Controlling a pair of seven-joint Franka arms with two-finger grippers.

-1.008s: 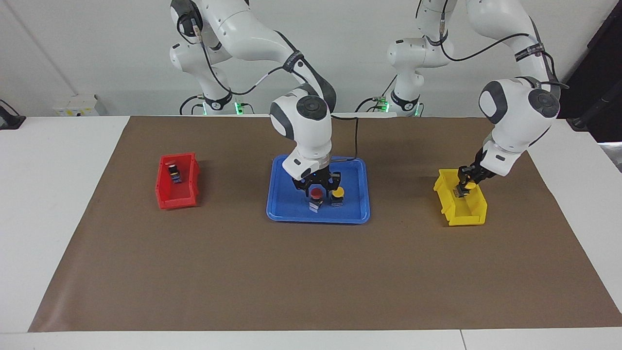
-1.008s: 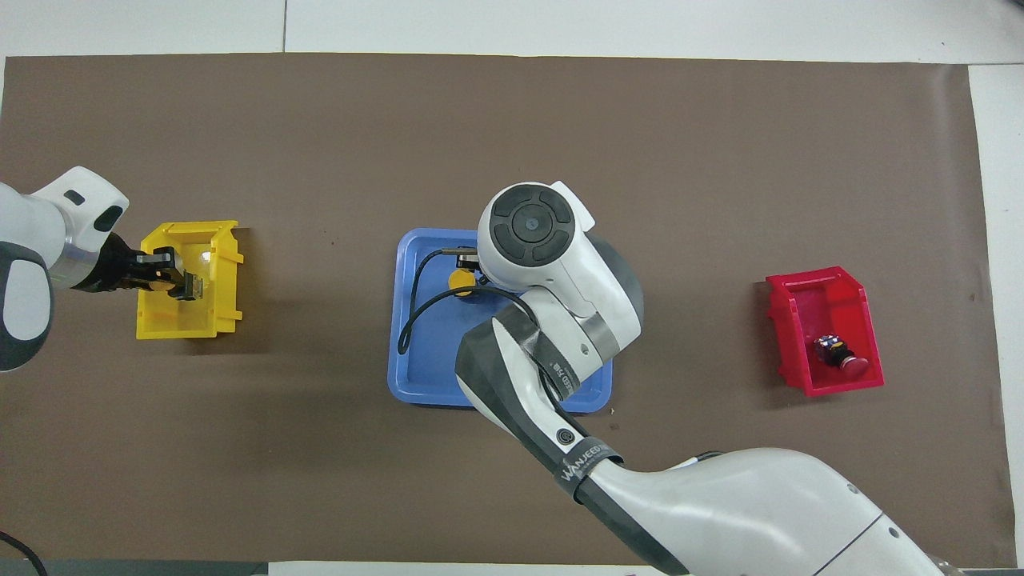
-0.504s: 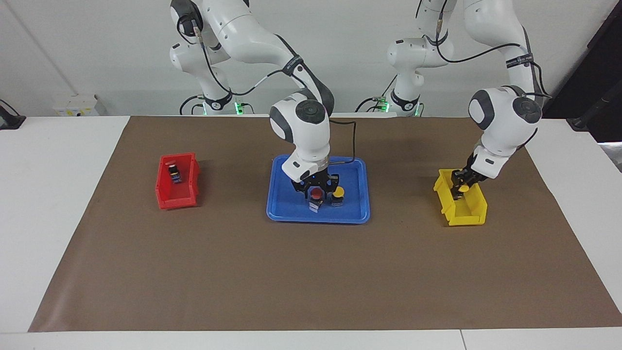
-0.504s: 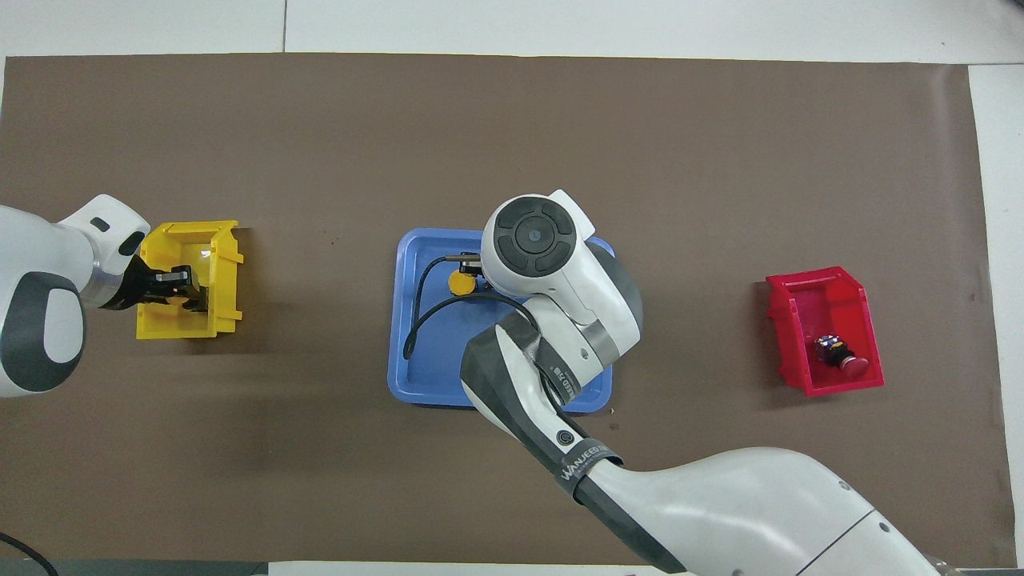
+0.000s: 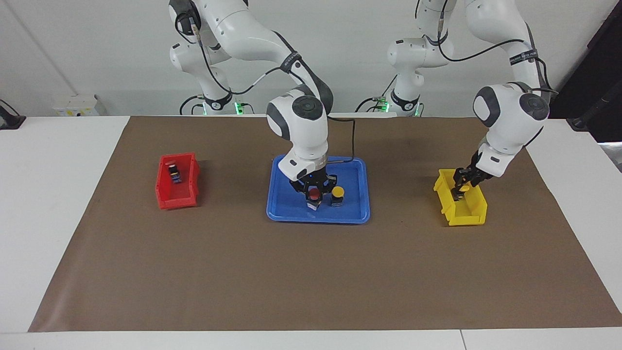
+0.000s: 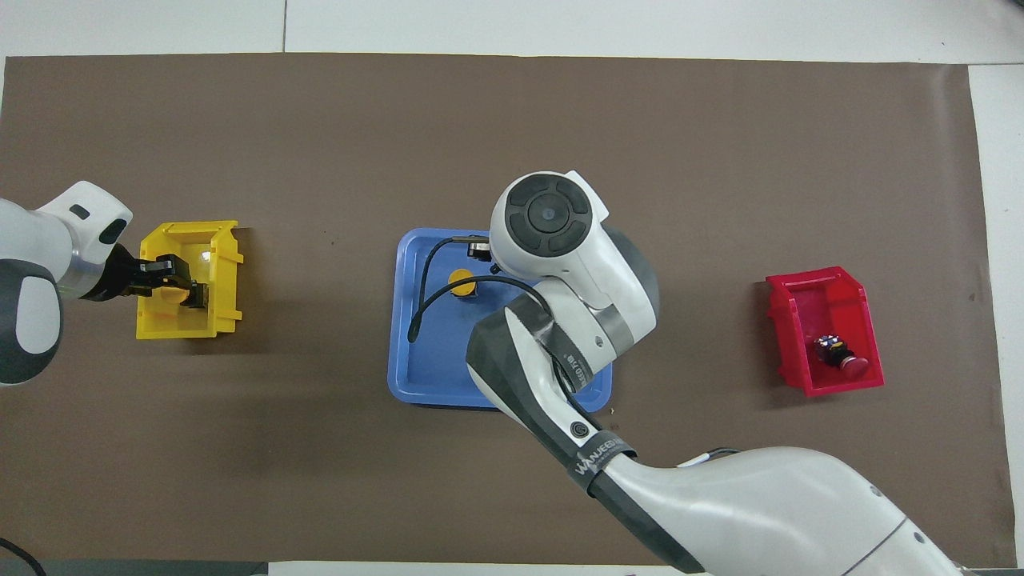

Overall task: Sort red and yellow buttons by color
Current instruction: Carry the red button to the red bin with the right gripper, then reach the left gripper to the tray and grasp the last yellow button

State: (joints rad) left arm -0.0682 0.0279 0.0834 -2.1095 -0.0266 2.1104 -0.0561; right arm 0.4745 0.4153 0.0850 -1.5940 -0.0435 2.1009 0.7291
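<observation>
The right gripper [image 5: 313,195] is down around the red button [image 5: 315,194] in the blue tray [image 5: 286,209]; its spread links could topple the neighbouring yellow button [image 5: 337,193]. Over the yellow bin [image 5: 478,211], I cannot tell whether the left gripper's [image 5: 460,187] jaws are open or closed.

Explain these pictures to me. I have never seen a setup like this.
These are two white robot arms sorting push-buttons by colour on a table covered with a brown mat. One picture looks across the table at the robots. The other looks down from above their own end.

A blue tray lies in the middle. A red bin stands toward the right arm's end and a yellow bin toward the left arm's end.

The right hand is down around the tray's red button, with the tray's yellow button beside it. The left hand is over the yellow bin with another yellow button at it. I cannot tell if either hand is gripping. One binned red button already lies in the red bin.
</observation>
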